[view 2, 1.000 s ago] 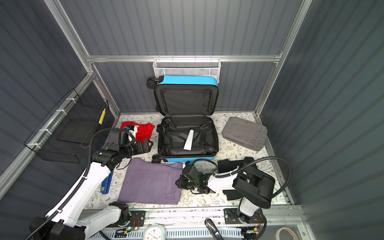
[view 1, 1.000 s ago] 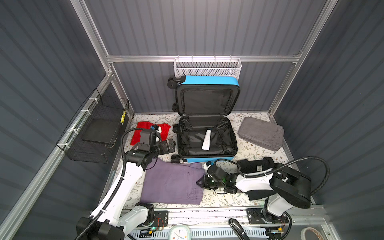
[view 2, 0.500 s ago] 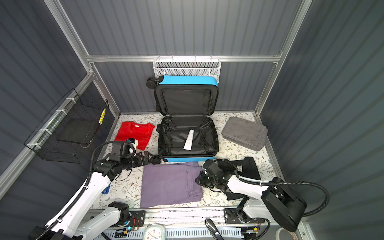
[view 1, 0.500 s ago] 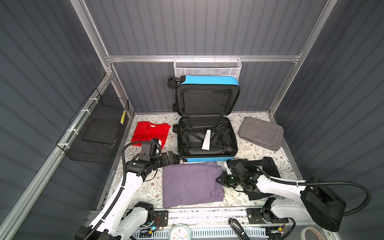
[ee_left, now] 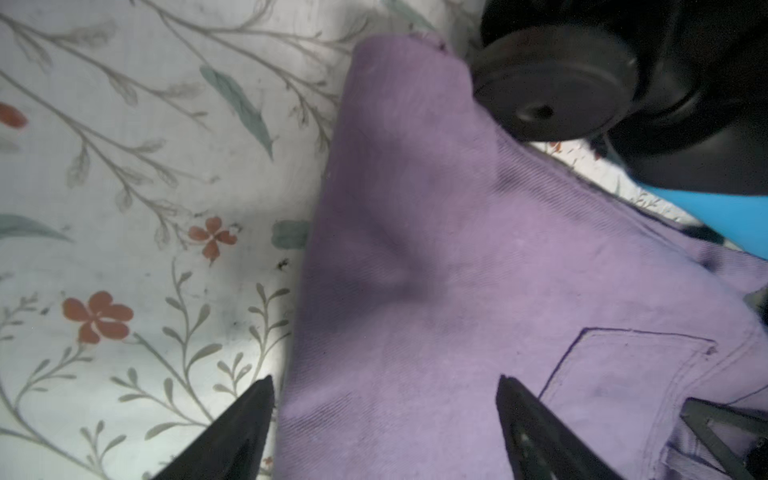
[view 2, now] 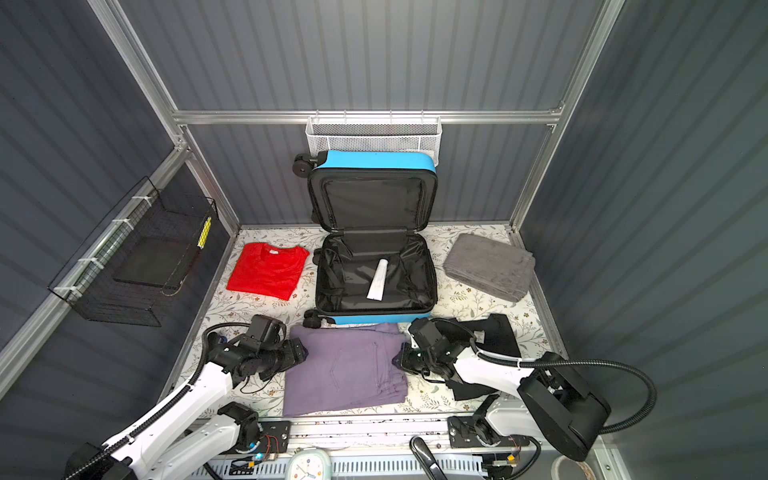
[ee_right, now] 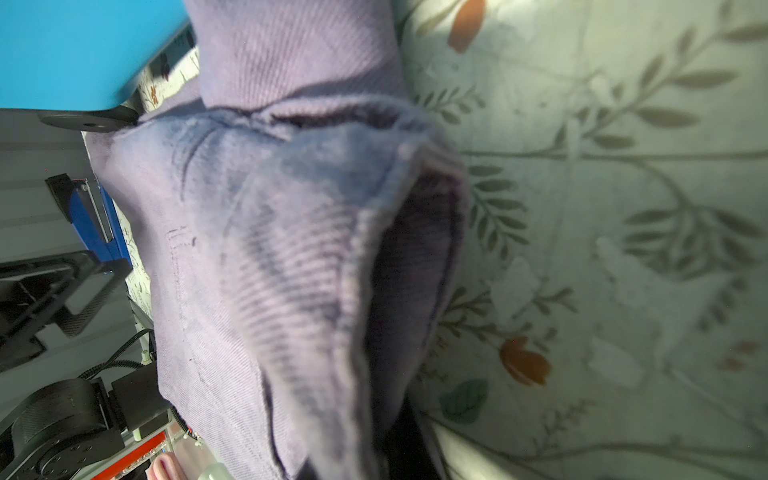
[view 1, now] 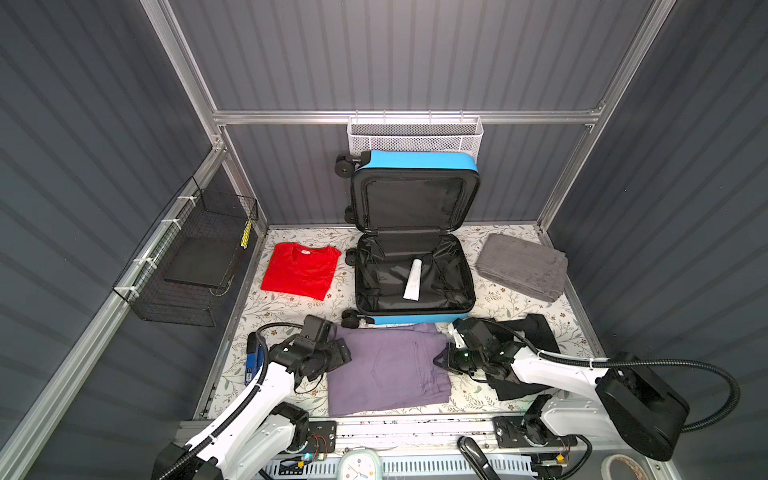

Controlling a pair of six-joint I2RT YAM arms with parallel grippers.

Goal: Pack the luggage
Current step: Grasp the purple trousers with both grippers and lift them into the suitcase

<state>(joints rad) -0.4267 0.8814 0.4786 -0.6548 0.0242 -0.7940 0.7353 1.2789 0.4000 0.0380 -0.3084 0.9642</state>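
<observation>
A: Where do we find the luggage (view 1: 415,319)?

B: It sits in the middle of both top views, open on the floral table cover (view 1: 291,307). Its lid stands upright at the back wall, and we see black lining in both halves.

A: What is the next biggest thing?

B: The purple trousers (view 1: 386,370), folded flat in the lower centre, just in front of the luggage. In the left wrist view their corner lies right by a black wheel (ee_left: 552,83).

A: And at the sides?

B: We see a folded grey towel (view 1: 521,266) at the right of the luggage and a red T-shirt (view 1: 301,270) at its left. Both lie apart from it.

A: How do the grippers stand?

B: The left gripper (view 1: 343,354) is at the trousers' left edge with its jaws wide apart. In its wrist view one finger (ee_left: 249,415) is over the table cover and the other over the purple cloth. We cannot tell whether they touch.

The right gripper (view 1: 441,359) is at the trousers' right edge, pinched tight on a bunch of the purple cloth, which rises in a ridge.

A: And the smallest thing?

B: A white tube (view 1: 413,279), lying slanted on the lining in the lower half of the luggage.
</observation>
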